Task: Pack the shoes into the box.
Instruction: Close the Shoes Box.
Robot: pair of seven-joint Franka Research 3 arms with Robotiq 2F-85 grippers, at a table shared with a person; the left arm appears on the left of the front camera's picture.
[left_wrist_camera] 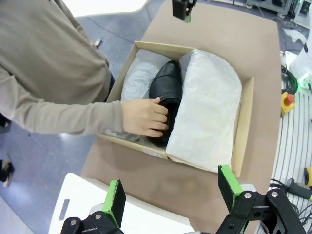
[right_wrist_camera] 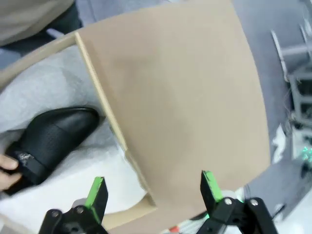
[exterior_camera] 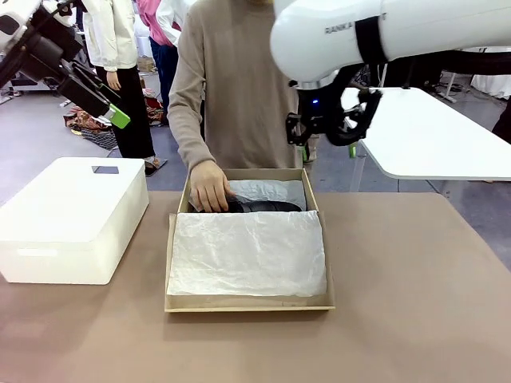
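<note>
The brown desk (exterior_camera: 415, 303) carries a large white rounded box (exterior_camera: 72, 215) on the robot's left. The open tan cardboard box (exterior_camera: 247, 304) sits near the middle of the desk, just beside the white one but apart from it. A sheet of white tissue paper (exterior_camera: 247, 251) covers the near part of the cardboard box's inside, and more paper lines the far part.

A person in a beige sweater (exterior_camera: 231, 88) stands at the far side of the desk. The person's hand (exterior_camera: 210, 187) reaches into the far end of the cardboard box and grips one end of a glossy black shoe (exterior_camera: 267, 207). The shoe lies inside the box along its far wall, between the lining paper and the covering sheet, with its pointed toe away from the hand.

The left end effector (left_wrist_camera: 171, 190) hangs high over the white box, its green-padded fingers spread wide and holding nothing. The right end effector (right_wrist_camera: 153, 187) hovers above the far right corner of the cardboard box, its fingers likewise spread and empty.
</note>
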